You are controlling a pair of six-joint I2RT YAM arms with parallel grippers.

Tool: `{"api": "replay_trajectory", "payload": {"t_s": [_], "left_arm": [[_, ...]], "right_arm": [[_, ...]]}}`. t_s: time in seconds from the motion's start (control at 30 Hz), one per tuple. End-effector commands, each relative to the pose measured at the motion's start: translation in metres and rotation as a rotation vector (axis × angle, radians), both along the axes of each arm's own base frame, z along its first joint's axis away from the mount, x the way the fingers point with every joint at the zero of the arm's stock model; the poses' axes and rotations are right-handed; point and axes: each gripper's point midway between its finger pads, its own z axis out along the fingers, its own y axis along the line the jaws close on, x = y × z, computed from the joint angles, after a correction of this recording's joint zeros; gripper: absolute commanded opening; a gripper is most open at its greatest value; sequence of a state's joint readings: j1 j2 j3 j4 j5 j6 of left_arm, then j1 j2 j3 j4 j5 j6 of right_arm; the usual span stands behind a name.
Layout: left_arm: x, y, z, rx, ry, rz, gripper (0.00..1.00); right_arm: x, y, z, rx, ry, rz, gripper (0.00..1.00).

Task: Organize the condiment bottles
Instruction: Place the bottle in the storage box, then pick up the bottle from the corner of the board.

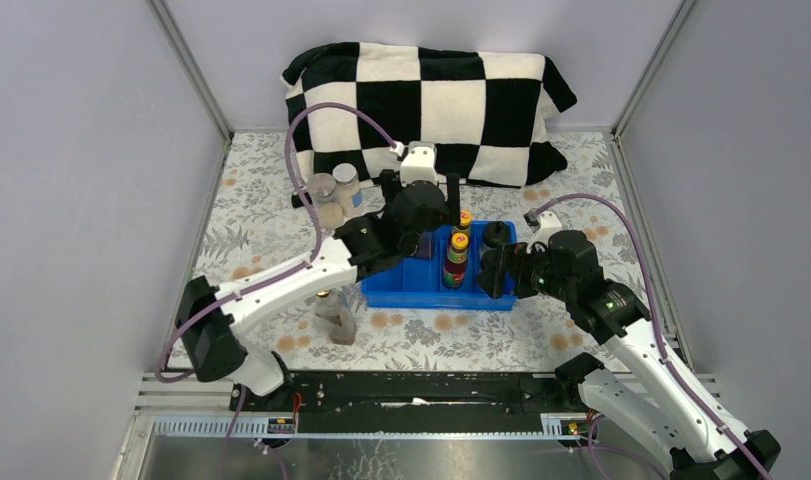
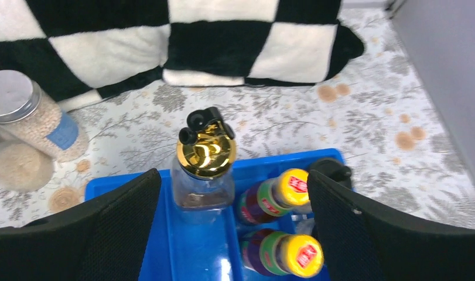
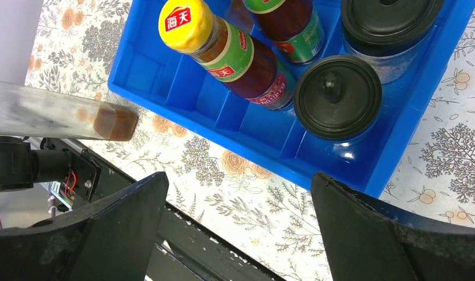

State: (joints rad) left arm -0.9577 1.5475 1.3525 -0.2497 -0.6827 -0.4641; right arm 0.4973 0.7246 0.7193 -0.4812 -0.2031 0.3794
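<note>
The blue tray (image 1: 421, 291) holds two red-brown sauce bottles with yellow caps (image 2: 276, 196) (image 2: 287, 252), two black-capped shakers (image 3: 338, 96) (image 3: 390, 23) and one clear gold-topped bottle (image 2: 204, 164), upright in the second compartment from the left. My left gripper (image 2: 233, 181) is open above the tray, its fingers wide apart on either side of that bottle and not touching it. My right gripper (image 3: 239, 181) is open and empty over the cloth in front of the tray's right end. A second clear bottle (image 1: 336, 320) is on the cloth front left of the tray. Two grey-lidded jars (image 1: 323, 188) (image 1: 347, 180) stand at the back left.
A black-and-white checked cushion (image 1: 431, 105) lies along the back wall behind the tray. The black front rail (image 1: 411, 390) runs along the near edge. Grey walls close in both sides. The floral cloth (image 1: 261, 220) lies between the jars and the tray.
</note>
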Motion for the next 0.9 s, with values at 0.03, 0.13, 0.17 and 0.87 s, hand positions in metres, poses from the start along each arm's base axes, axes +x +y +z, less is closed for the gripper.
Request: {"api": "replay_trajectory", "payload": {"t_s": [0.03,0.13,0.17,0.87], "left_arm": [[-0.023,-0.003,0.053,-0.07,-0.024,-0.116,0.99],[-0.035,0.006,0.074,-0.098,-0.023,-0.14,0.99],[-0.039,0.011,0.08,-0.107,-0.022,-0.142,0.99],[-0.064,0.094,0.129,-0.159,-0.067,-0.024,0.99]], "right_arm": [[-0.004,0.006,0.005,0.026,-0.001,0.028,0.99],[-0.004,0.006,0.006,0.028,0.001,0.028,0.99],[-0.005,0.006,0.006,0.03,0.002,0.03,0.99],[-0.059,0.028,0.112,0.185,-0.042,0.307,0.98]]}}
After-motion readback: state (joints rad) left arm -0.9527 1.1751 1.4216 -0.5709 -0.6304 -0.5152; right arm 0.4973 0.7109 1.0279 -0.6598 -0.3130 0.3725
